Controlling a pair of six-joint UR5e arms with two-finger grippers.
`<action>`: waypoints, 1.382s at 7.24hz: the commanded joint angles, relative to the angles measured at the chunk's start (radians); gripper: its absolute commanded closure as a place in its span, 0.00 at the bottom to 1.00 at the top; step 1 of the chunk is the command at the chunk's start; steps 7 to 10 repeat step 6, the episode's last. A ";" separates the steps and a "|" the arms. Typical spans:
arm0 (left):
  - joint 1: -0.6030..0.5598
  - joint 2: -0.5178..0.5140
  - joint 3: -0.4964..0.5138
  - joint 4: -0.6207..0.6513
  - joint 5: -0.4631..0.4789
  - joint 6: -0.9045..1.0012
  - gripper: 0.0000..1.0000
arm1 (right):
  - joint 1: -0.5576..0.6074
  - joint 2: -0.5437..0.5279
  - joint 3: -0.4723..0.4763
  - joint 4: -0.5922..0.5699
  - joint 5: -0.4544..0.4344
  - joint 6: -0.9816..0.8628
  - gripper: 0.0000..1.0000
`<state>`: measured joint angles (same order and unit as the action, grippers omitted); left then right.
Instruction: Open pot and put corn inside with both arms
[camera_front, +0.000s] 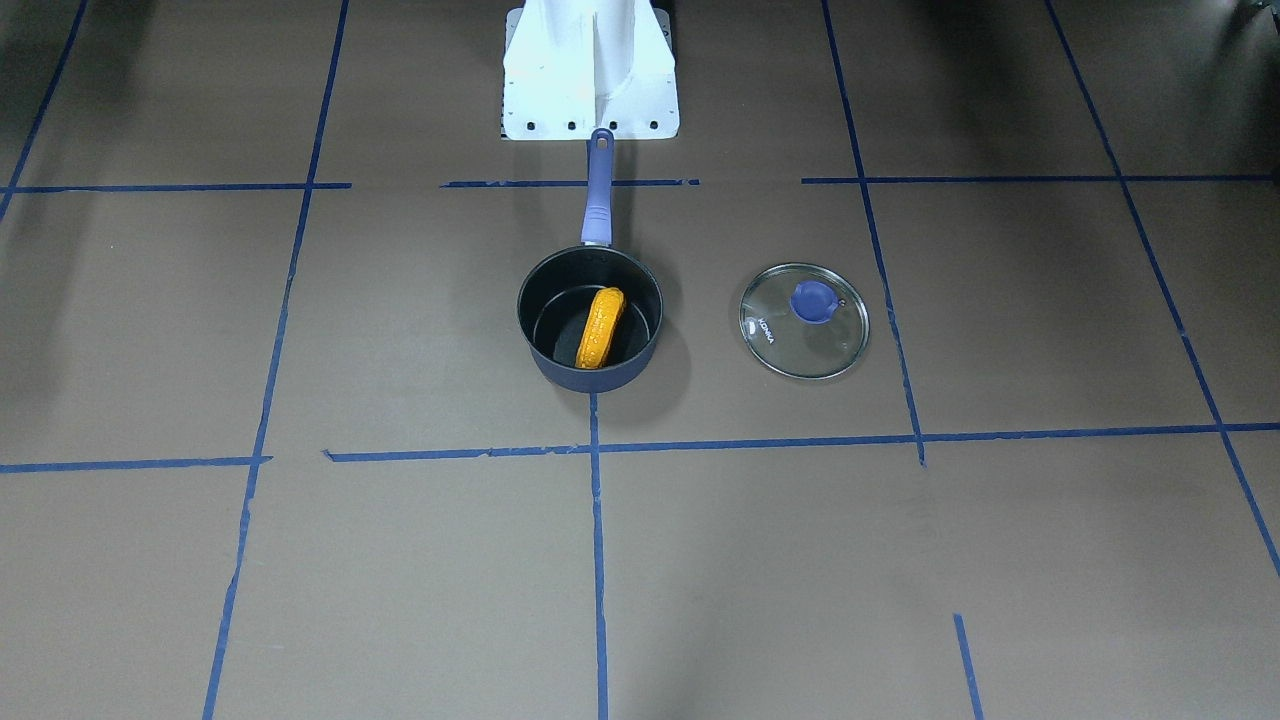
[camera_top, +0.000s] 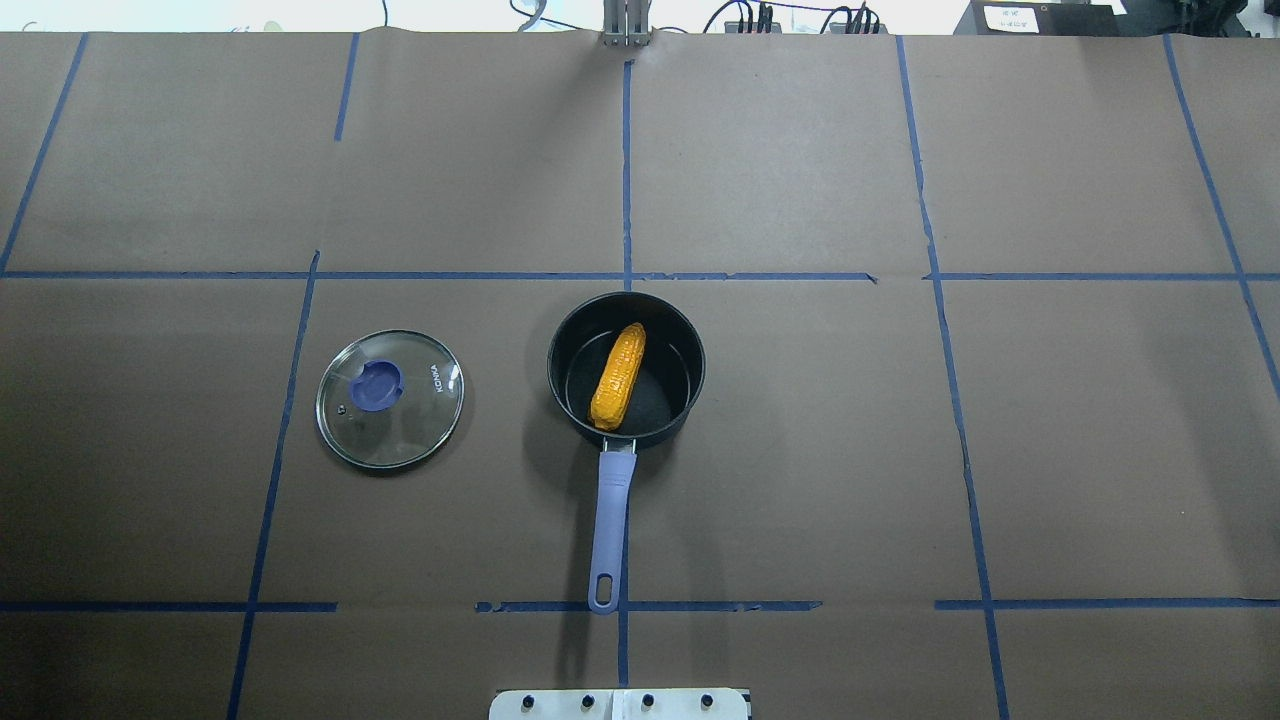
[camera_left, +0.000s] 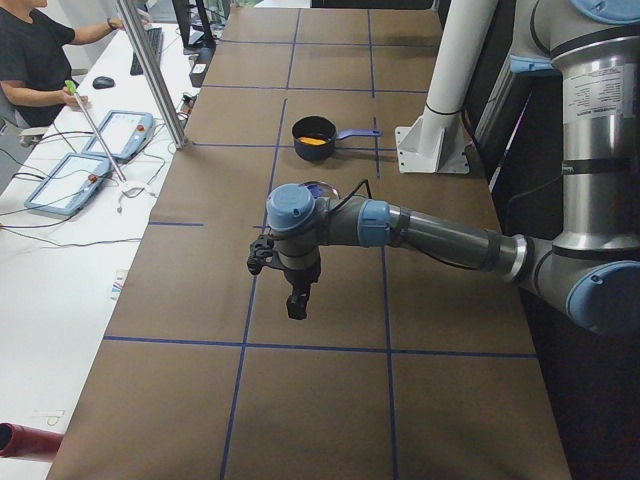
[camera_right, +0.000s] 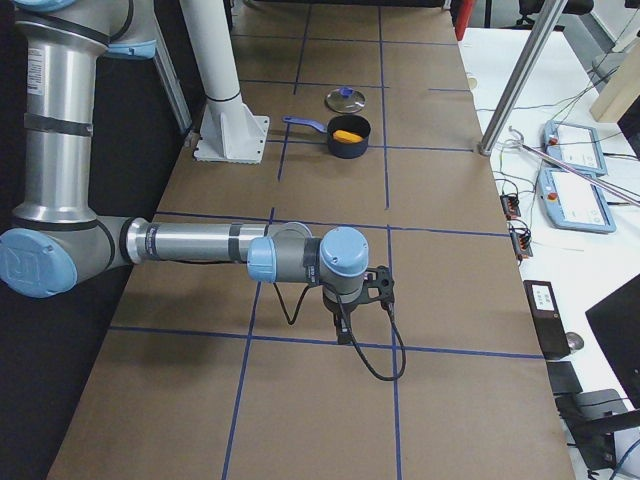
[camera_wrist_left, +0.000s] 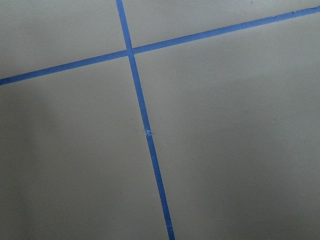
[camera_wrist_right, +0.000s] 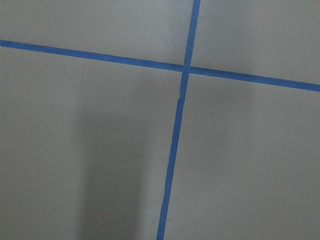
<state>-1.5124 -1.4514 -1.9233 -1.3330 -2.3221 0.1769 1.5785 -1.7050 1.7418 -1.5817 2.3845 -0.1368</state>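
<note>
The pot (camera_top: 665, 385) stands open near the middle of the table (camera_top: 900, 450), its handle (camera_top: 612, 520) pointing toward the robot. The corn (camera_top: 618, 377) lies slantwise inside it. The glass lid (camera_top: 400, 430) rests flat on the table on the robot's left, beside the pot but apart from it. Only the side views show the left gripper (camera_left: 297, 303) and right gripper (camera_right: 344, 333), each hanging over the table well apart from the pot. I cannot tell how their fingers stand. Both wrist cameras show just blue tape (camera_wrist_left: 145, 125) crossing on the table.
</note>
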 joint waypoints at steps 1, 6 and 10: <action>0.001 -0.003 -0.003 0.000 0.004 -0.001 0.00 | 0.000 0.007 0.005 -0.003 0.010 -0.007 0.00; 0.001 -0.001 -0.042 0.003 0.004 -0.001 0.00 | 0.000 -0.005 0.010 0.005 0.008 -0.006 0.00; 0.001 -0.001 -0.042 0.003 0.004 -0.001 0.00 | 0.000 -0.005 0.010 0.005 0.008 -0.006 0.00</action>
